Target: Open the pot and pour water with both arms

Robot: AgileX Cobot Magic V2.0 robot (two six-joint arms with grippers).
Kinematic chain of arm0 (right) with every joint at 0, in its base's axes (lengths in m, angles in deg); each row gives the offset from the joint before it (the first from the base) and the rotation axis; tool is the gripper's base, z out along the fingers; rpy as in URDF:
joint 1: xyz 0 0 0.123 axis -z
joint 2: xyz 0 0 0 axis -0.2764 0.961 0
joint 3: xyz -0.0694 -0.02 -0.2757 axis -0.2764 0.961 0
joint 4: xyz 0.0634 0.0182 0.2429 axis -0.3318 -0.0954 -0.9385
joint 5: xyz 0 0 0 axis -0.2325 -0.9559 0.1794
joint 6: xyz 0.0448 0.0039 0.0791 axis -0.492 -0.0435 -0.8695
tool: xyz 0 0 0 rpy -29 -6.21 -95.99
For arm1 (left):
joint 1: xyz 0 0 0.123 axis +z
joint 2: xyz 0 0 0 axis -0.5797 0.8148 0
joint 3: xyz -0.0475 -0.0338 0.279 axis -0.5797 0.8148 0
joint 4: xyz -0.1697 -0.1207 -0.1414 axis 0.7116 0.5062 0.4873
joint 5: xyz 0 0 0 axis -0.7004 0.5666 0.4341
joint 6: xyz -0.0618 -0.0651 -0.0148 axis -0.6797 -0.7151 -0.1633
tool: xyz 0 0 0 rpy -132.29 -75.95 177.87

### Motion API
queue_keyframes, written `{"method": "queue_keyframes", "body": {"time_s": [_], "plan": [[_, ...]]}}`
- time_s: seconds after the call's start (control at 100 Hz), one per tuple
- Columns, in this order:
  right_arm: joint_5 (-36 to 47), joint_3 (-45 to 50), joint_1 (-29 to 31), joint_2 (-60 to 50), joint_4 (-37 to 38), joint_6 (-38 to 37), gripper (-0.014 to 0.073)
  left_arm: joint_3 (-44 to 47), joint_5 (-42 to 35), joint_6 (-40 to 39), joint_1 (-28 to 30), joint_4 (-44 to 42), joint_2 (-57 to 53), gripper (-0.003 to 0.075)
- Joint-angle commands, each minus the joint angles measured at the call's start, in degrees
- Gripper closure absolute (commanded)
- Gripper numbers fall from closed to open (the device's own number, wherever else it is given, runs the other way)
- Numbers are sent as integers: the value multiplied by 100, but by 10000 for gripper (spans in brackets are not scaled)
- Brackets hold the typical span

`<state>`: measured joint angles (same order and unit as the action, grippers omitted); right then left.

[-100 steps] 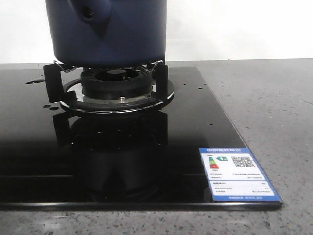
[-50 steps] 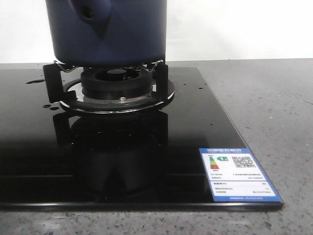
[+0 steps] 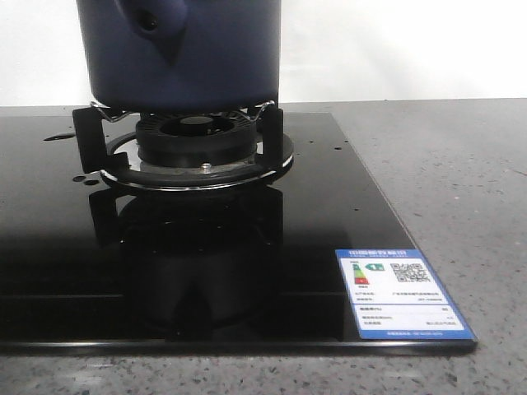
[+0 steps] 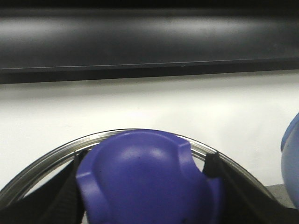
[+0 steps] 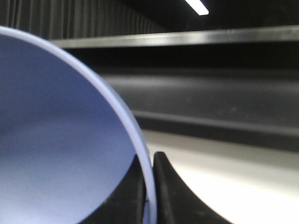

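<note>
The dark navy pot (image 3: 189, 58) stands on the gas burner (image 3: 198, 140), with its holed side lug (image 3: 150, 20) facing me; its top is cut off by the frame. Neither gripper shows in the front view. In the left wrist view my left gripper (image 4: 145, 161) is shut on the blue lid knob (image 4: 140, 177), with a black finger (image 4: 222, 175) on each side. The lid's metal rim (image 4: 51, 156) arcs behind the knob. My right gripper (image 5: 148, 161) is shut on the rim of a periwinkle bowl (image 5: 56, 140). Water is not visible.
The burner sits on a glossy black glass cooktop (image 3: 329, 214) with a blue energy label (image 3: 403, 292) at its front right corner. Grey speckled counter (image 3: 461, 181) lies to the right. A white wall and a dark hood (image 4: 149, 42) are behind.
</note>
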<state>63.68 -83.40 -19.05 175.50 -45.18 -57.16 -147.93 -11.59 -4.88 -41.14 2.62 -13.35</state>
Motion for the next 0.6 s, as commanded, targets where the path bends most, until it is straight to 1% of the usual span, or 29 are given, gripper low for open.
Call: {"method": "queue_keyframes", "body": {"time_s": [0.0, 0.27, 0.59], "plan": [[795, -182, 6, -321, 149, 15, 636, -204, -544, -9, 4, 120, -95, 386], [1233, -182, 6, -321, 408, 15, 636, -204, -544, -9, 4, 155, -95, 386], [1222, -182, 6, -321, 436, 15, 636, -204, -544, -9, 4, 171, -95, 386]]}}
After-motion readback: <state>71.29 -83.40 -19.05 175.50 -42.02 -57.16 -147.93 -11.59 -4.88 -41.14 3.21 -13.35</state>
